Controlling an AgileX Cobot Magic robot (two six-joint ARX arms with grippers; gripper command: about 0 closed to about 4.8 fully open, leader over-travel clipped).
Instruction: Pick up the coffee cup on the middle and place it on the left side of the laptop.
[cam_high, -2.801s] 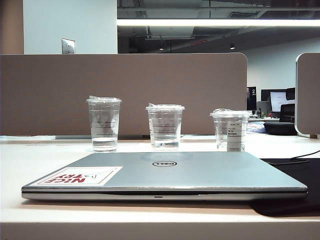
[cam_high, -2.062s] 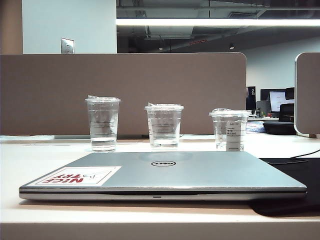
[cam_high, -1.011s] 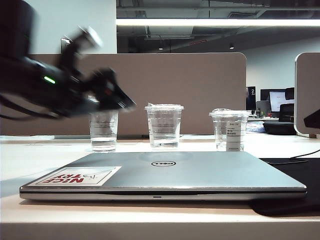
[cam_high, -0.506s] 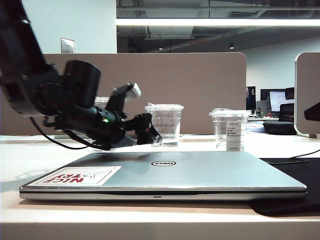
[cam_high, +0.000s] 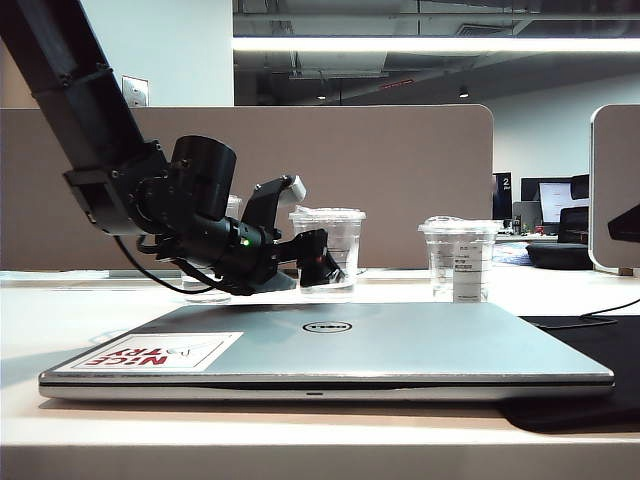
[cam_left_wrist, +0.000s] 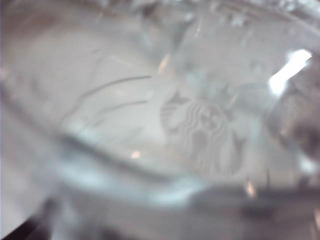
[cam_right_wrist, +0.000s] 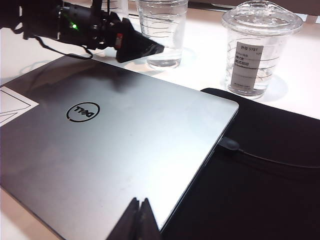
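Coffee cup (cam_high: 329, 249): stood upright on the desk (cam_high: 60, 320) behind the laptop (cam_high: 330, 350), in the middle of a row of three clear cups, with a shorter labelled cup (cam_high: 460, 258) to its right. Left claw (cam_high: 318, 262): held low over the laptop's rear edge, fingers spread wide, fingertips just at the cup's near wall; contact cannot be told. Right claw (cam_right_wrist: 139, 216): fingers pressed together, nothing held, poised to the right of the laptop beside a black mat (cam_right_wrist: 260, 175)
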